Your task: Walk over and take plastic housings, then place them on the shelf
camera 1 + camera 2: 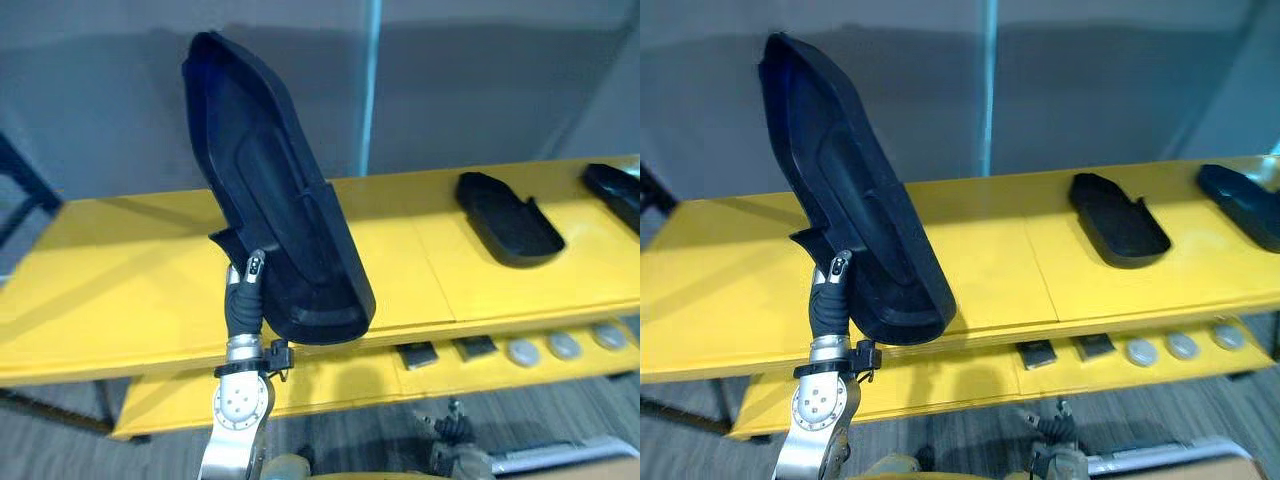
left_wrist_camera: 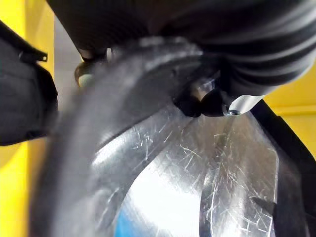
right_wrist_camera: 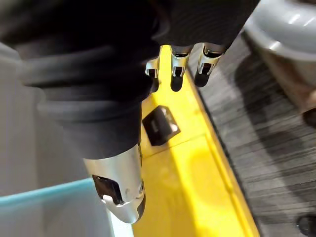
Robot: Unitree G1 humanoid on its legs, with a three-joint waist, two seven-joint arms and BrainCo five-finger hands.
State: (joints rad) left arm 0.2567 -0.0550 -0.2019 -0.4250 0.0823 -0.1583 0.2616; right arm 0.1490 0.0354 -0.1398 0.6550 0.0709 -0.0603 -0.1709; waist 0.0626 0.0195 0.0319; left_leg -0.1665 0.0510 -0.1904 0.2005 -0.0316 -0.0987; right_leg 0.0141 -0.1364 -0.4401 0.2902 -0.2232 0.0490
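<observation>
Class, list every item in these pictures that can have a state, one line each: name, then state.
held housing: raised at the front edge of the yellow shelf, tilted steeply, in the left hand.
left hand: shut on the held housing.
right hand: open, empty, hanging low.
second housing: lying flat on the shelf top.
third housing: lying on the shelf, partly cut off at the right.

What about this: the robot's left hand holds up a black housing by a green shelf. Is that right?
Not quite. The shelf is yellow, not green; the left eye view shows it. The left hand does hold up a black housing by it.
</observation>
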